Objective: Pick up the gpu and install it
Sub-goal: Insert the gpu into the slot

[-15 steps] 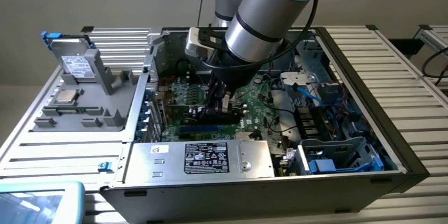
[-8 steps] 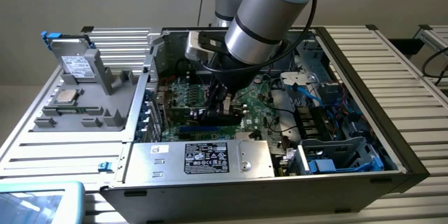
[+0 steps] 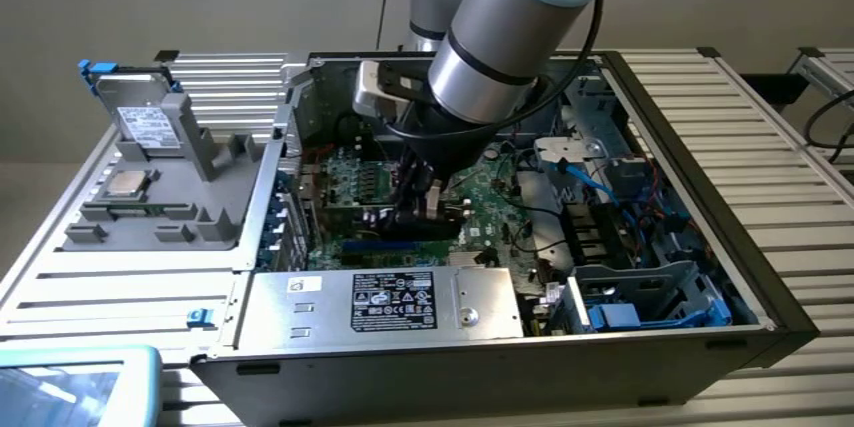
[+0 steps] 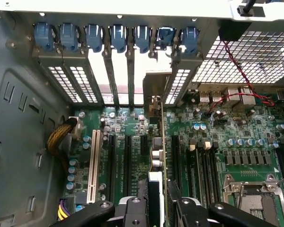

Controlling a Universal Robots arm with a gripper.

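Observation:
My gripper (image 4: 157,201) is shut on the gpu (image 4: 156,151), which I see edge-on as a thin green card with a black cooler on one side. Its silver end bracket (image 4: 154,87) stands against the rear slot openings of the case. The card hangs just above the long black expansion slots (image 4: 128,161) of the motherboard (image 4: 236,142); I cannot tell whether its edge touches a slot. In the exterior view the arm reaches down into the open computer case (image 3: 747,287), with the gripper (image 3: 416,209) low over the green motherboard (image 3: 514,222).
Blue latches (image 4: 118,38) line the rear slot covers. A white slot (image 4: 92,165) and yellow cables (image 4: 61,137) lie beside the card. The power supply (image 3: 387,302) fills the case's near side. A grey fixture (image 3: 147,177) with a drive box (image 3: 144,127) stands at the exterior view's left.

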